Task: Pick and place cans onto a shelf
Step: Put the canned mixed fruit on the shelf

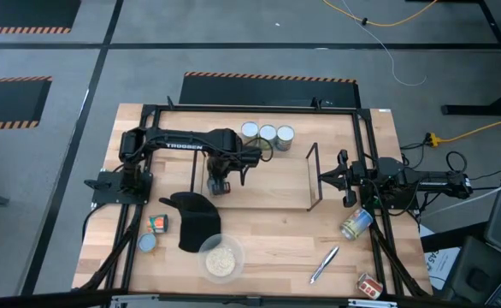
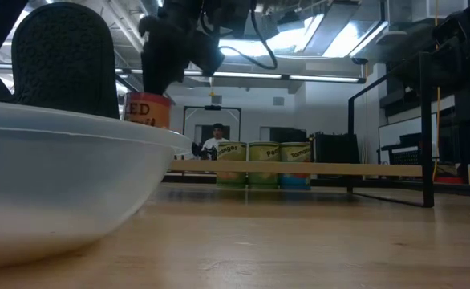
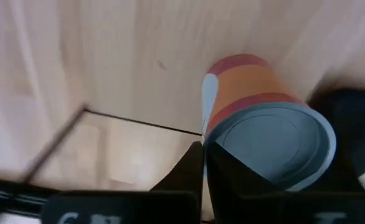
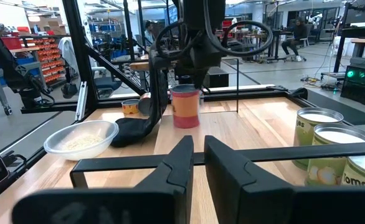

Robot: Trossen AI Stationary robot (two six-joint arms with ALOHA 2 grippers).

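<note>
Two dark fingers of the left gripper (image 1: 221,182) are clamped on an upright can with a red and orange label and a pale blue top (image 3: 266,134), gripped from above at the near-left part of the low wire-framed shelf with light wooden boards (image 1: 272,184). In the right wrist view this red can (image 4: 185,106) stands with its base on the wood under the arm.

Three cans with silvery tops and green-yellow labels (image 1: 268,134) stand in a row along the shelf's far edge, touching one another. Just in front of the shelf lies a floppy black cloth-like object (image 1: 195,221), and beside it a clear bowl of pale grains (image 1: 221,259). Near the table's left edge lie two more small cans (image 1: 153,233).

At the right side, the right gripper (image 1: 329,177) waits by the shelf's right end, its fingers a narrow gap apart and holding nothing. Near it a can (image 1: 356,224) lies tilted on its side, a silver pen (image 1: 324,264) rests in front, and another can (image 1: 369,285) sits by the front corner.
</note>
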